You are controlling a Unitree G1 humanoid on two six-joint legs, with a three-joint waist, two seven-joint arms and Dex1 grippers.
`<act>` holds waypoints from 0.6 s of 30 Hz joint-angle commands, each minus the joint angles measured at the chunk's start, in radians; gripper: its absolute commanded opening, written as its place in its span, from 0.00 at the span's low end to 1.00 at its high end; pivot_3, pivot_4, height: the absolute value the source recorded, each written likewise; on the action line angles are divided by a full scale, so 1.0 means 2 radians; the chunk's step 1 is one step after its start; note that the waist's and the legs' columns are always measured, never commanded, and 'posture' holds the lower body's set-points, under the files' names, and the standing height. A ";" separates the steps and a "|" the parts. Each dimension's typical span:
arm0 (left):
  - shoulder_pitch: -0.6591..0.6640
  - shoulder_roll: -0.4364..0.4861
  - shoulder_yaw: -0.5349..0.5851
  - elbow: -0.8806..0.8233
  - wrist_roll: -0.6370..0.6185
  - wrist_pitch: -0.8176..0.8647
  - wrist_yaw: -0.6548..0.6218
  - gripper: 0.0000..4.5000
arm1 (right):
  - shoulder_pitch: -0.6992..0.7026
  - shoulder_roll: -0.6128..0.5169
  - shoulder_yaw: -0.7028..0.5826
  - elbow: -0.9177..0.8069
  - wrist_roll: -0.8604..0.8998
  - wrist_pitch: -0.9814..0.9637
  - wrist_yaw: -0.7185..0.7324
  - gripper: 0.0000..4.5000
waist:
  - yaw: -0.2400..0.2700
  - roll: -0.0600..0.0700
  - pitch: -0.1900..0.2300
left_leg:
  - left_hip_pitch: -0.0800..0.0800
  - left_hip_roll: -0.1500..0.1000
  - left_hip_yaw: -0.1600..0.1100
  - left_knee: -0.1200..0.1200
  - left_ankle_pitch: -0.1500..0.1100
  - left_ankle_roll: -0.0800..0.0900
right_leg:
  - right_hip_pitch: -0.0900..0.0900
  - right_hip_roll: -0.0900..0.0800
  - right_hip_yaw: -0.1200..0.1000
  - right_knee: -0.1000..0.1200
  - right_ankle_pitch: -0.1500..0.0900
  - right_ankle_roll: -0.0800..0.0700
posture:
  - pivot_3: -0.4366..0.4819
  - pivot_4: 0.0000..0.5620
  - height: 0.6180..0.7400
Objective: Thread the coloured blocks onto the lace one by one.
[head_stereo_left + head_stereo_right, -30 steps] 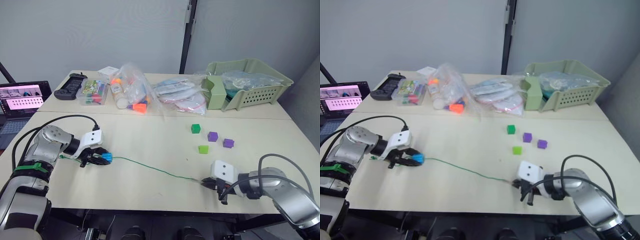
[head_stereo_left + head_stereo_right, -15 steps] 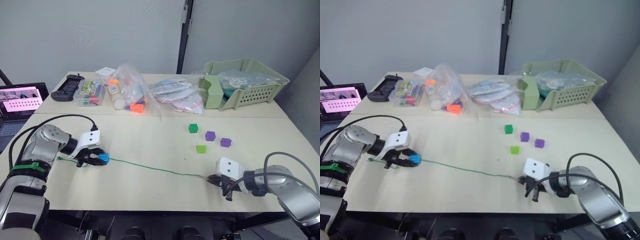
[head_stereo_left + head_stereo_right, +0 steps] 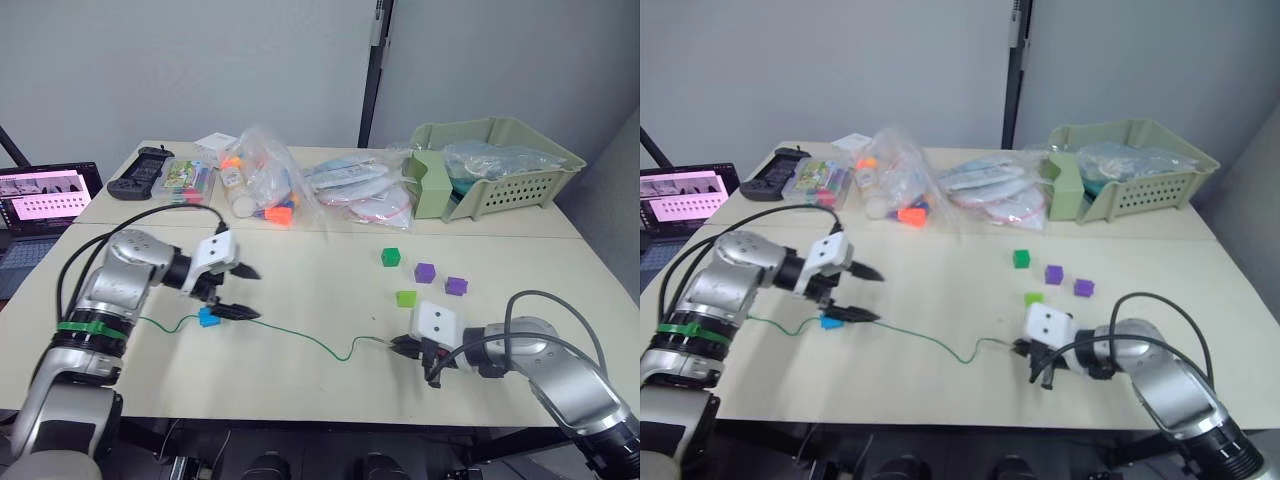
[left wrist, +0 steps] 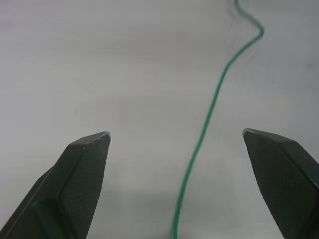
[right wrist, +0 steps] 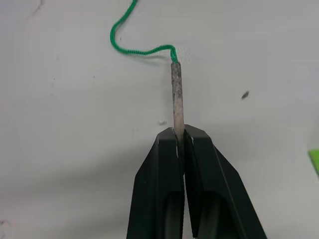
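Our right gripper clamps the pale tip of the lace, which trails across the table toward nine o'clock through a blue block. Our left gripper hangs wide open over it; four loose blocks sit at two o'clock.

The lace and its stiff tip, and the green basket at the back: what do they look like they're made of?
The lace looks like braided green cord, matte; a twisted weave shows in the right wrist view. Its tip seems a stiff pale coated or plastic sleeve, dull and scuffed grey; the right gripper is shut on it. The basket looks like moulded plastic, pale green and smooth, with slotted walls.
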 commanded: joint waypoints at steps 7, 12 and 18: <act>0.066 -0.110 -0.071 -0.128 0.001 0.048 0.097 1.00 | -0.043 0.025 0.056 -0.003 -0.030 0.007 0.003 0.00 | -0.002 0.000 0.000 | 0.000 0.000 -0.001 0.000 0.000 0.000 | 0.000 0.000 0.000 0.001 0.000 0.000 | 0.48 0.27 1.00; 0.089 -0.127 -0.093 -0.130 0.010 0.020 0.120 1.00 | -0.051 0.029 0.058 -0.003 -0.031 0.014 0.005 0.00 | -0.001 0.000 0.000 | 0.001 0.000 -0.001 0.000 0.000 0.000 | 0.000 0.000 0.000 0.000 0.000 0.000 | 0.48 0.27 1.00; 0.092 -0.138 -0.104 -0.127 0.023 0.008 0.145 1.00 | -0.050 0.026 0.057 -0.009 -0.031 0.022 0.007 0.00 | 0.000 0.000 0.000 | 0.001 0.000 -0.001 0.000 0.000 0.000 | 0.000 0.000 0.000 0.000 0.000 0.000 | 0.48 0.27 1.00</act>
